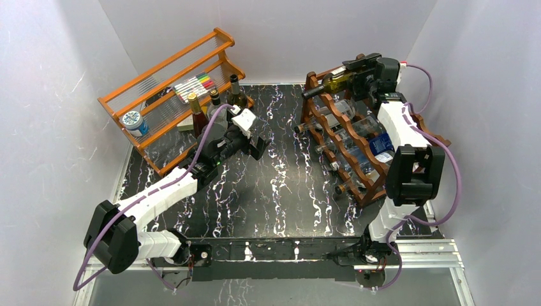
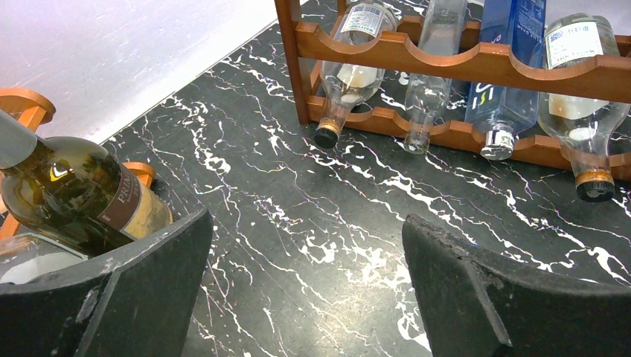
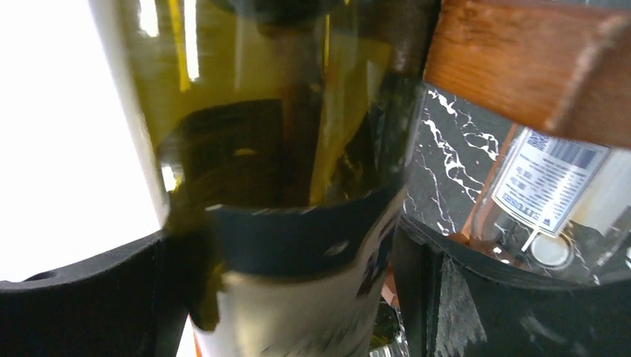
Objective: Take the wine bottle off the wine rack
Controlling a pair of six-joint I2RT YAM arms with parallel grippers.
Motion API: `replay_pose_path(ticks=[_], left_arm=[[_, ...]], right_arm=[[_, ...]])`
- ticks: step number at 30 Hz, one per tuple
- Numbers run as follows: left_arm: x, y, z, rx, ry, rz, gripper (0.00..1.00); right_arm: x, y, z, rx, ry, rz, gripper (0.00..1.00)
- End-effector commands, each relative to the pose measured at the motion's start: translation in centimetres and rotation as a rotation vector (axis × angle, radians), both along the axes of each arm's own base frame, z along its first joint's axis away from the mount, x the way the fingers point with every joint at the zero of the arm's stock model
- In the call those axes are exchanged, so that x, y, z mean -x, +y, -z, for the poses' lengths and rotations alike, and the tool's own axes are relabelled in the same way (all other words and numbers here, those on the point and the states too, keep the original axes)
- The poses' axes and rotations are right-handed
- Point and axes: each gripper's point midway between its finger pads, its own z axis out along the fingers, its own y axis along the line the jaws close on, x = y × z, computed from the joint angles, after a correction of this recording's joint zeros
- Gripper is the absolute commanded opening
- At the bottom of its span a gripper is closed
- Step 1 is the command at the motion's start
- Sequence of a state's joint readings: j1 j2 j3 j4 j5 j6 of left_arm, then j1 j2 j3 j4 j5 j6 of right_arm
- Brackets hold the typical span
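So the biggest thing here is the black marbled worktop [image 1: 274, 191]. The dark wavy-railed wine rack [image 1: 365, 192] stands toward its far right corner and runs back along the right edge. The lower tiers are stuffed with other bottles [image 1: 357, 137], mostly clear glass, and you can ignore those. The one you want is the green wine bottle [image 1: 333, 81], lying up on the top tier at the rack's far end. Its long axis runs roughly across the worktop, with the neck pointing left toward the middle and the fat end toward the right edge. Your right gripper [image 1: 362, 71] is already there, sitting over the body end with the jaws spread as wide as they go. There's one finger on each side of the glass, straddling the bottle square across its axis. In the right wrist view the pads look right up against the glass, but I honestly can't tell if they're touching. It doesn't read as a real pinch to me. Your left gripper [image 2: 305, 282] is also spread wide and holding nothing, out over the middle of the worktop and well apart from the bottle. So this is clearly the right arm's job. My guess is you just squeeze on the body and lift it straight up out of the scallop, so the neck clears the rail.
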State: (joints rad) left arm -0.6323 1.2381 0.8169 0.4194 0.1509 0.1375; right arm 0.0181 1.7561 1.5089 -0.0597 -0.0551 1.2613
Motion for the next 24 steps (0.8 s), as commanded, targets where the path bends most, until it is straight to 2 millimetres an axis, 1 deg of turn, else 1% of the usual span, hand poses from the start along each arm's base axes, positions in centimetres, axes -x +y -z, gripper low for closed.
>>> replay_pose_path(ticks=[1, 3, 6, 10, 13, 14, 17, 20, 24], left_arm=[[0.3, -0.4, -1.8, 0.037, -0.041, 0.020, 0.98], [0.2, -0.4, -1.7, 0.035, -0.039, 0.020, 0.98], [0.2, -0.5, -1.5, 0.036, -0.034, 0.021, 0.98], [0.2, -0.7, -1.3, 0.038, -0.026, 0.026, 0.98], [0.2, -0.6, -1.3, 0.037, -0.026, 0.026, 0.98], [0.2, -0.7, -1.4, 0.037, -0.029, 0.027, 0.98], [0.2, -0.5, -1.4, 0.037, -0.030, 0.023, 0.98], [0.2, -0.6, -1.3, 0.035, -0.029, 0.023, 0.98], [0.2, -0.7, -1.3, 0.037, -0.026, 0.026, 0.98]], right_arm=[[-0.9, 0.6, 2.5, -0.021, 0.033, 0.003, 0.98], [-1.0, 0.6, 2.6, -0.029, 0.034, 0.005, 0.97], [-1.0, 0.7, 2.6, -0.042, 0.027, 0.002, 0.92], [-0.9, 0.7, 2.3, -0.049, 0.008, 0.008, 0.80], [-0.7, 0.9, 1.7, -0.065, -0.016, 0.002, 0.71], [-0.6, 1.0, 1.1, -0.071, -0.035, -0.002, 0.69], [-0.3, 1.0, 0.2, -0.092, -0.069, 0.000, 0.63], [0.3, 1.0, -2.4, -0.118, -0.145, 0.005, 0.59], [1.0, 1.0, -4.7, -0.155, -0.237, 0.005, 0.54]])
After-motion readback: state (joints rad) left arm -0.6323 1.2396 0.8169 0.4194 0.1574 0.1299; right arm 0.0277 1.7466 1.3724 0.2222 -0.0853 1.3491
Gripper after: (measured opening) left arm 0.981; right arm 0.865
